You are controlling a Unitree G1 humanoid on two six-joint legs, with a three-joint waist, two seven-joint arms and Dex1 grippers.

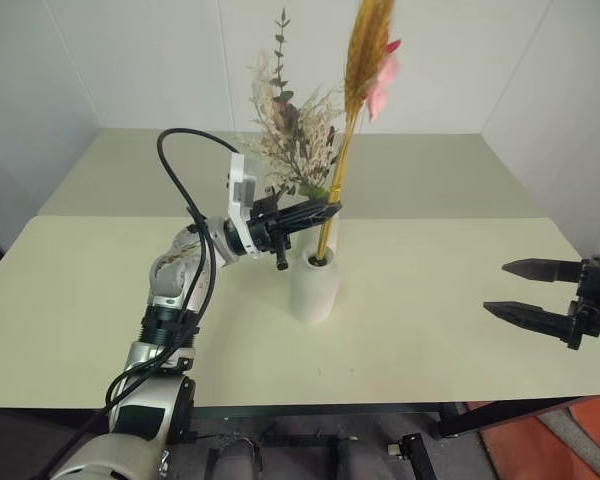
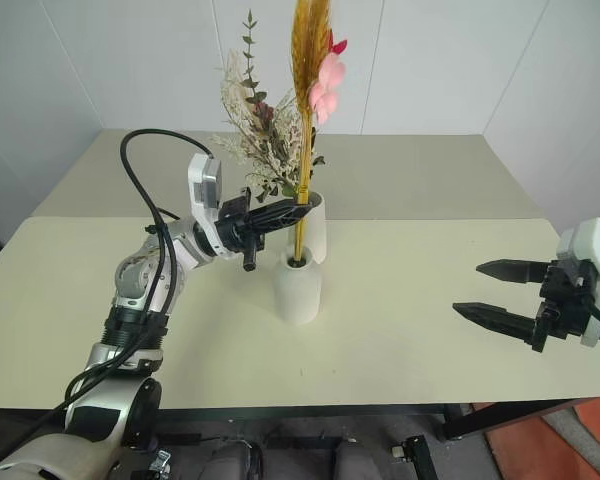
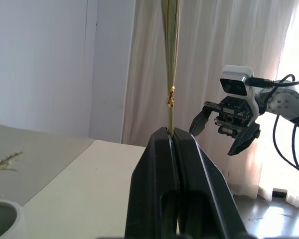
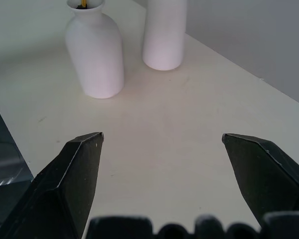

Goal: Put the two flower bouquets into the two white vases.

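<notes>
Wheat bunch [image 1: 365,50] stands upright with its stem foot already in the narrow neck of the short vase [image 1: 314,285], which sits mid-worktop [image 1: 450,270]. The left claw [image 1: 320,212] is clamped on the stem just above the vase mouth, reaching in from the left. Just behind, the tall vase [image 2: 318,225] already carries the bushy bunch [image 1: 295,135].

The step in hand looks like seating the wheat stem. To do it well, keep the stem plumb over the neck and lower it until it bottoms out, then part the fingers slowly and back away to the left without brushing the bushy sprigs or nudging the light vase. Letting go too early could let the top-heavy bunch lean.

The right claw [image 1: 540,295] hangs with its fingers wide apart and empty over the worktop's near right edge, well clear.
</notes>
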